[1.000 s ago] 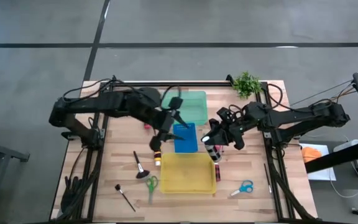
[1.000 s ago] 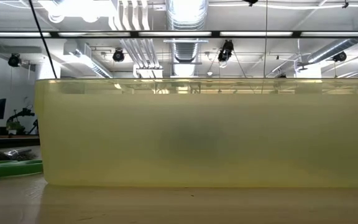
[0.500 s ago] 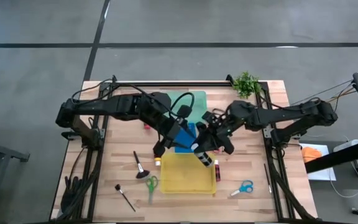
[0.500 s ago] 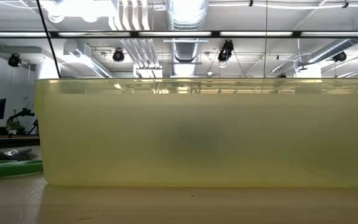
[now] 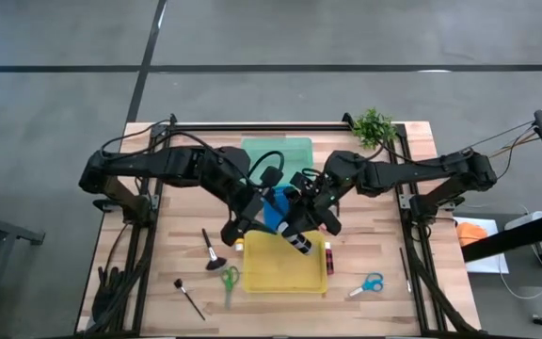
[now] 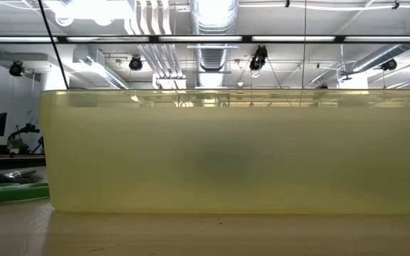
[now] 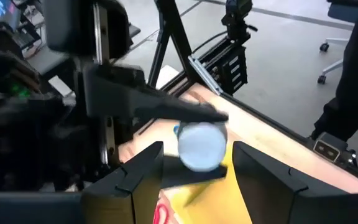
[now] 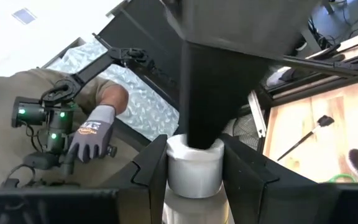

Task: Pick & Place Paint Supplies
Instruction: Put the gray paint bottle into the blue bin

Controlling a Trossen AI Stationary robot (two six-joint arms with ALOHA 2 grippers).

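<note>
Your right tool (image 5: 299, 240) is pinching a white-capped paint bottle (image 5: 301, 244), cap between its fingers as the right wrist view shows (image 8: 194, 167), and over the last second it has shifted a little further in toward the middle, so the bottle now hangs over the far-right corner of the yellow tray (image 5: 271, 266). Your left tool (image 5: 252, 212) has also come in, from just left of the blue tray (image 5: 276, 209) to right beside the right arm, and its part-open fingers face that same bottle (image 7: 201, 145); the two tools are now crowded together near the tray's 12 o'clock edge, nearly touching. That tells you the bottle is about where it needs to be for a drop into the yellow tray, though the low view shows nothing yet inside its translucent wall (image 6: 226, 153). Watch the spacing: release the bottle and lift clear, since the wrists could knock each other or tip a bottle over the rim. Still loose on the counter are a magenta bottle (image 5: 328, 255) just off the tray's 3 o'clock side, the blue scissors (image 5: 369, 283) toward 4 o'clock, the green scissors (image 5: 229, 279) and two brushes (image 5: 210, 248) (image 5: 189, 298) toward 7 to 8 o'clock, and a small yellow-orange bottle (image 5: 239, 244) at the tray's 10 o'clock corner.
</note>
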